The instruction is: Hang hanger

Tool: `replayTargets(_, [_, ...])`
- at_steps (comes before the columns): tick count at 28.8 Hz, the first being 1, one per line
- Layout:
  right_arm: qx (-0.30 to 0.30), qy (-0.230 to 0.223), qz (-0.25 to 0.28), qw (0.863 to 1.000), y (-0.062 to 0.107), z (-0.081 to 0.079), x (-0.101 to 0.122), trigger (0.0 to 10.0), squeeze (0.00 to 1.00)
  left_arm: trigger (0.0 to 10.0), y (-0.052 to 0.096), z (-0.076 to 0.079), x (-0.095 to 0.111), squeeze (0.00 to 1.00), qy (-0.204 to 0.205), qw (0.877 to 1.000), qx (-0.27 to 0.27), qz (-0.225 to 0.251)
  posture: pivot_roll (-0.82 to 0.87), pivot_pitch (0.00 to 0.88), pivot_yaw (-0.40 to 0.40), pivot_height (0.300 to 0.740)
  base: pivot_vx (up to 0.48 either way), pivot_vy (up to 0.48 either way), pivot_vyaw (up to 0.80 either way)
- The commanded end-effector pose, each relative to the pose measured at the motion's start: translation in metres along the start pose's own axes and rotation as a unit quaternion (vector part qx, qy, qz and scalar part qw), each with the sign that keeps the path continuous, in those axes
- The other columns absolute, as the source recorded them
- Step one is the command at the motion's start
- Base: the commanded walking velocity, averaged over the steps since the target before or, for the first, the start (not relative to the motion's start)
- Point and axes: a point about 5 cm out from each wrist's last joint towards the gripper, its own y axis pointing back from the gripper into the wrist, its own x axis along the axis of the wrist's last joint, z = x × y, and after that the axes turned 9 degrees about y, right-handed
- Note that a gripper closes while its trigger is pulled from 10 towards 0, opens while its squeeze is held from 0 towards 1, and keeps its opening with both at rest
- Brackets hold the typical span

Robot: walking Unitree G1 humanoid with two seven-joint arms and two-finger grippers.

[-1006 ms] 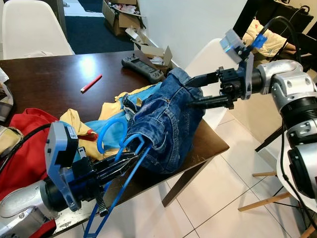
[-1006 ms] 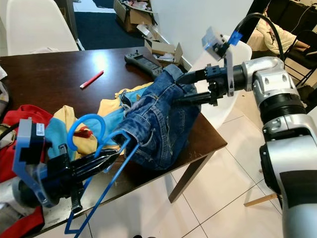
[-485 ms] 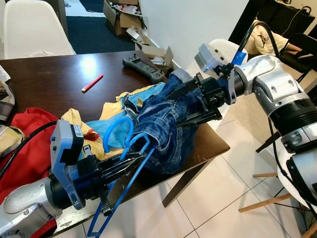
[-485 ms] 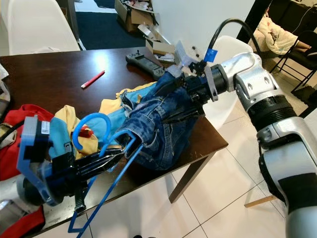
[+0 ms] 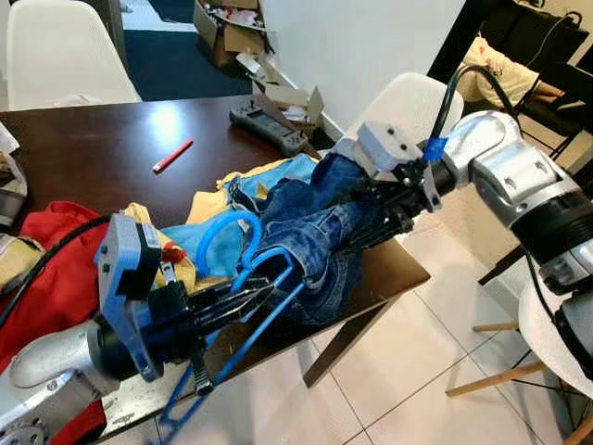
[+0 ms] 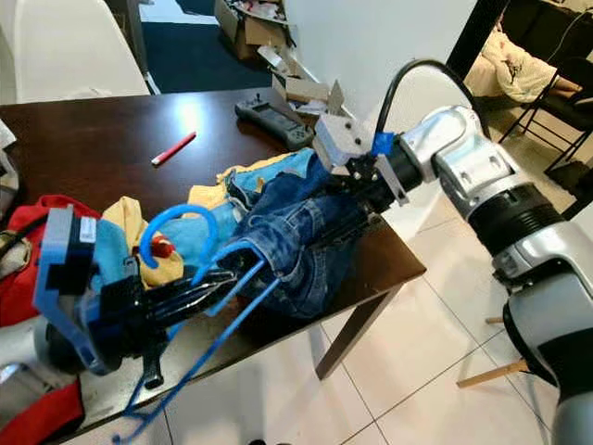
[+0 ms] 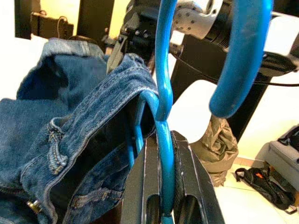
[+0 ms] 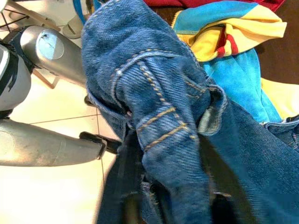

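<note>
Dark table (image 5: 83, 148) | blue hanger (image 5: 243, 278) (curved hook) inside jeans (image 5: 320, 232)

- One blue plastic hanger (image 5: 243, 278).
- One pair of blue denim jeans (image 5: 320, 243).
- One red garment (image 5: 51, 269).
- One yellow and blue garment (image 5: 208, 227).
- One red pen (image 5: 170, 156).
- One black handheld controller (image 5: 269, 128).
- One dark wooden table (image 5: 93, 139).
- Two white chairs, one (image 5: 65, 51) behind the table and one (image 5: 408, 97) beside it.
- Two robot grippers, left gripper (image 5: 250, 298) and right gripper (image 5: 366, 222).
- Two open cardboard boxes (image 5: 287, 97) on the floor, with a second (image 5: 222, 28) farther back.
</note>
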Motion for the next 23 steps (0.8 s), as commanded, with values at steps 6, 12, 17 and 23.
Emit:
replayTargets(6, [0.007, 0.006, 0.015, 1.0, -0.005, 0.0, -0.001, 0.0, 0.0, 10.0, -0.005, 0.008, 0.01, 0.0, -0.021, 0.999, -0.025, 0.015, 0.13, 0.088, -0.224, 0.74, 0.0, 0.0, 0.0])
replayTargets(12, [-0.025, 0.0, 0.058, 0.998, 0.001, 0.007, 0.004, 0.0, 0.0, 10.0, -0.006, -0.002, 0.017, 0.55, -0.045, 0.998, 0.013, 0.034, 0.13, 0.089, -0.22, 0.74, 0.0, 0.0, 0.0])
replayTargets(17, [-0.035, -0.004, 0.066, 0.997, 0.004, 0.008, 0.003, 0.0, 0.0, 10.0, -0.006, -0.006, 0.023, 1.0, -0.05, 0.997, 0.025, 0.047, 0.13, 0.09, -0.217, 0.74, 0.0, 0.0, 0.0])
replayTargets(23, [-0.057, -0.009, 0.073, 0.996, 0.011, 0.009, 0.001, 0.0, 0.0, 10.0, -0.004, -0.006, 0.027, 1.0, -0.052, 0.997, 0.022, 0.05, 0.13, 0.091, -0.214, 0.74, 0.0, 0.0, 0.0])
